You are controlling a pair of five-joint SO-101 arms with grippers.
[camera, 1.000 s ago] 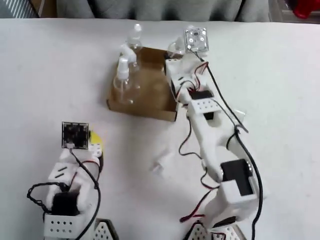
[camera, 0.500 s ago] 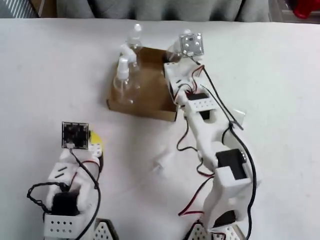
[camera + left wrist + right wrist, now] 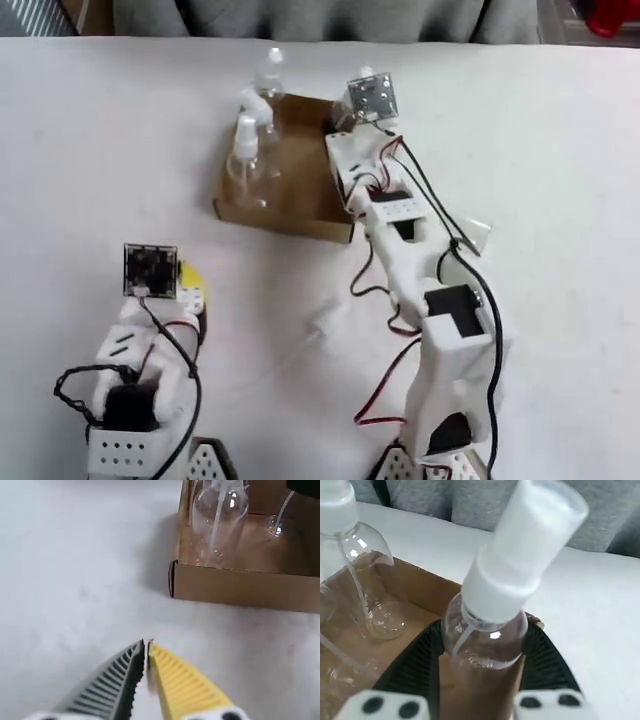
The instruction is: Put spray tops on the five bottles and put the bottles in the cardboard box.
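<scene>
The cardboard box (image 3: 290, 185) lies at the table's far middle. Clear bottles with white spray tops (image 3: 246, 150) stand along its left side; one (image 3: 220, 515) shows in the left wrist view and one (image 3: 370, 580) in the right wrist view. My right gripper (image 3: 482, 652) is shut on another clear bottle (image 3: 487, 640) with a white spray top, held tilted over the box's far right corner (image 3: 342, 112). My left gripper (image 3: 147, 650) is shut and empty, low over the table in front of the box (image 3: 240, 587), near the front left (image 3: 192, 283).
A small clear loose piece (image 3: 322, 327) lies on the white table in front of the box, between the arms. Another clear scrap (image 3: 478, 232) lies right of the right arm. Open table stretches left and right of the box.
The right arm has swung left with the bottle, bringing it from beside the box's far right corner to over it. The left arm has stayed still.
</scene>
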